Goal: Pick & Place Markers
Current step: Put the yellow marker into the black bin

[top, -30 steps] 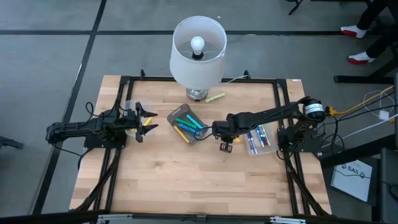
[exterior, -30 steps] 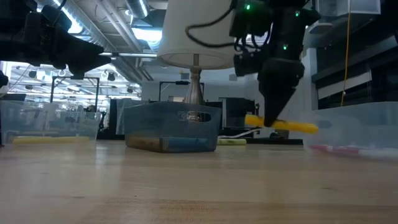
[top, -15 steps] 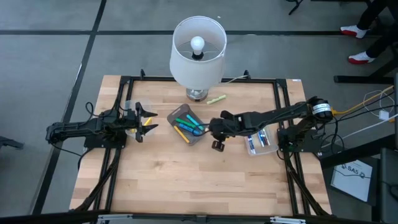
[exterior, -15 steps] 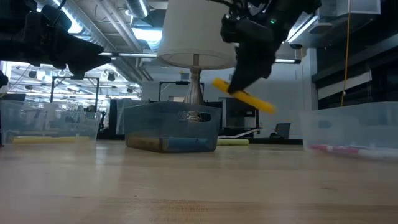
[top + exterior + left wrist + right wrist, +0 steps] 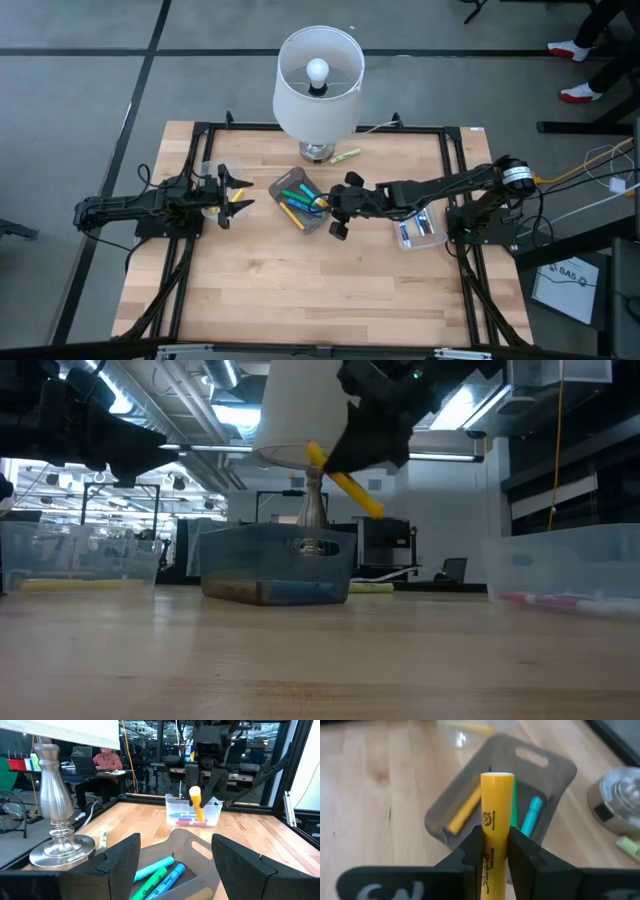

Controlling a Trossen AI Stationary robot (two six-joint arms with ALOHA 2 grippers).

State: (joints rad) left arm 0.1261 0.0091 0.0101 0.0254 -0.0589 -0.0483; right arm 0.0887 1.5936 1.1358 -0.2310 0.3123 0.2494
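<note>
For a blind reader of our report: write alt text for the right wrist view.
The right claw grips a yellow marker upright between its dark fingers, above a grey tray holding yellow, green and cyan markers on a wooden table. A lamp's metal base shows at the edge.

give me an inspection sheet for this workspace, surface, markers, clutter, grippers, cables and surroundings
Surface: wooden table, bare toward the near edge.
Job's things: yellow marker held above the grey tray; the tray holds markers; the clear bin holds more; one green marker lies loose by the lamp.
Clutter: lamp, lit.
Grippers: right gripper shut on the yellow marker; left gripper open, waiting at the table's left.
Cables: bundle off the right side.
Surroundings: seated person behind.
</note>
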